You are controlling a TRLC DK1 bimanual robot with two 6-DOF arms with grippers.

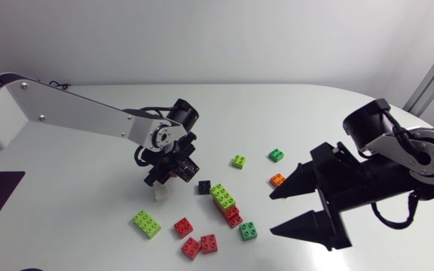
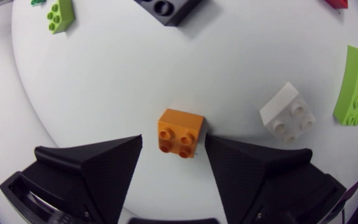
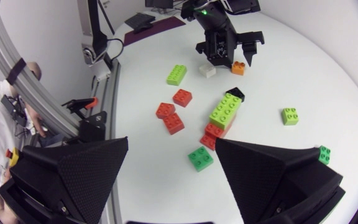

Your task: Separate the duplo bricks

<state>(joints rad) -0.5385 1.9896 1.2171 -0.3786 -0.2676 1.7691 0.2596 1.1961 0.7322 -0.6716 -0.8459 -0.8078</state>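
My left gripper [image 2: 173, 138] stands open over the table with a small orange brick [image 2: 180, 132] lying between its fingers; a gap shows on one side, while the other finger is close to the brick or touching it. In the head view that gripper [image 1: 173, 175] hangs left of centre. Beside it lie a white brick [image 2: 288, 114] and a black brick [image 1: 203, 187]. A lime brick stacked on red bricks [image 1: 226, 203] stands in the middle. My right gripper [image 1: 273, 213] is open and empty, to the right of the stack.
Loose bricks are scattered around: a long lime one [image 1: 147, 223], three red ones [image 1: 199, 239], a green one [image 1: 249, 230], a small lime one [image 1: 238, 161], a green one [image 1: 276, 155] and another orange one [image 1: 277, 179]. The table's back half is bare white surface.
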